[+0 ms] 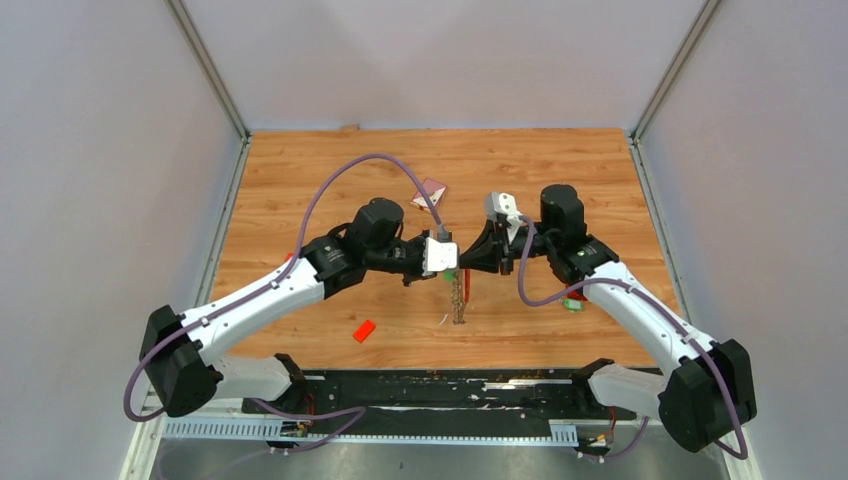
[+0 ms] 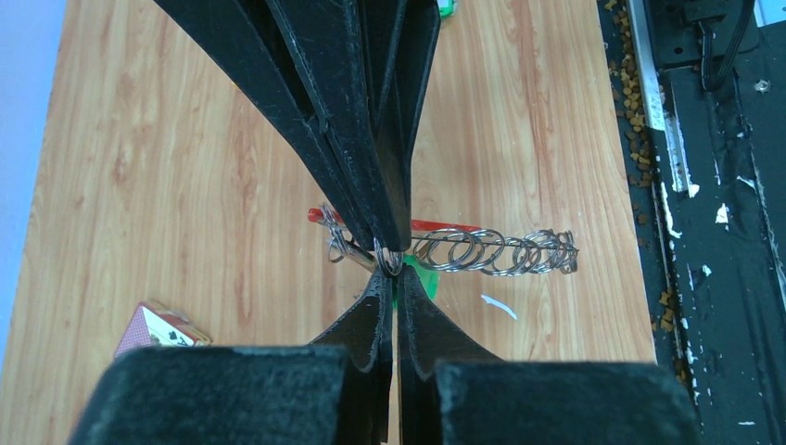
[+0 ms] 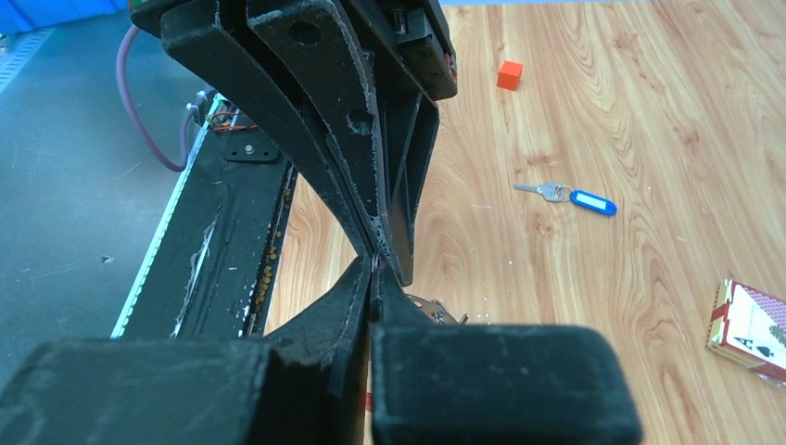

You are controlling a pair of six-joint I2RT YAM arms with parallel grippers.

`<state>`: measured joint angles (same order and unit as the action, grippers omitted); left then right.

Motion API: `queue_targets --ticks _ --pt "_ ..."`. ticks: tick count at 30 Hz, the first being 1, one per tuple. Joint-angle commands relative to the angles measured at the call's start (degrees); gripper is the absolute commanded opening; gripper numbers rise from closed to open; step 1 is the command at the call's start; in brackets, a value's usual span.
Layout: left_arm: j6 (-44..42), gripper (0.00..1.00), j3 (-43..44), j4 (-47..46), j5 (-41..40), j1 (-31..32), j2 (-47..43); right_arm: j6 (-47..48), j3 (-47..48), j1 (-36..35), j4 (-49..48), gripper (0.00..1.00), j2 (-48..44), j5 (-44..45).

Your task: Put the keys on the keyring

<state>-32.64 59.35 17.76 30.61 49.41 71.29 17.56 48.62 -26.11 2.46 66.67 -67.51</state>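
Steel wire is pinched where my two sets of tips meet. My left gripper [image 2: 390, 281] is squeezed tight on a small ring at the end of the keyring [image 2: 491, 251]. My right gripper [image 3: 374, 278] is clamped just as narrow on the same ring from the opposite side, tips almost touching tips. From that pinch the chain [image 2: 519, 252] trails off to one side of my left fingers, toward my bases, with the red strap [image 2: 445, 225] running along it. A green tag [image 2: 414, 278] peeks out just beside my left fingertips. The blue key [image 3: 579, 197] lies well apart from my right fingers on the wood table [image 3: 593, 120], with an orange block [image 3: 509, 74] farther beyond it. A card box [image 2: 162, 329] sits off my left fingers' other side.
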Motion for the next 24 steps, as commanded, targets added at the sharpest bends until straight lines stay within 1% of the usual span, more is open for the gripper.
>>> queue_targets --ticks 1,7,11,15,19,24 --pt "2.4 0.00 1.0 -1.2 3.2 0.7 1.3 -2.0 0.2 -0.3 -8.9 0.00 -2.6 2.0" --pt "4.8 0.01 1.2 -2.2 4.2 0.7 2.0 -3.7 -1.2 -0.3 -11.4 0.00 -3.0 4.4" --pt "6.0 0.08 0.6 -3.5 5.1 0.8 2.3 -4.9 -1.7 -0.3 -12.9 0.00 -2.8 4.5" --pt "6.9 0.15 0.8 -3.8 4.1 0.8 2.2 -4.6 -1.9 -0.3 -13.0 0.00 -2.9 4.3" --pt "6.3 0.22 0.9 -3.1 2.0 0.8 1.0 -1.7 -1.4 -0.2 -10.3 0.00 -3.3 4.2" --pt "3.5 0.34 0.1 -2.2 -1.2 0.8 -1.6 2.6 -0.7 -0.2 -6.2 0.00 -3.5 4.2"
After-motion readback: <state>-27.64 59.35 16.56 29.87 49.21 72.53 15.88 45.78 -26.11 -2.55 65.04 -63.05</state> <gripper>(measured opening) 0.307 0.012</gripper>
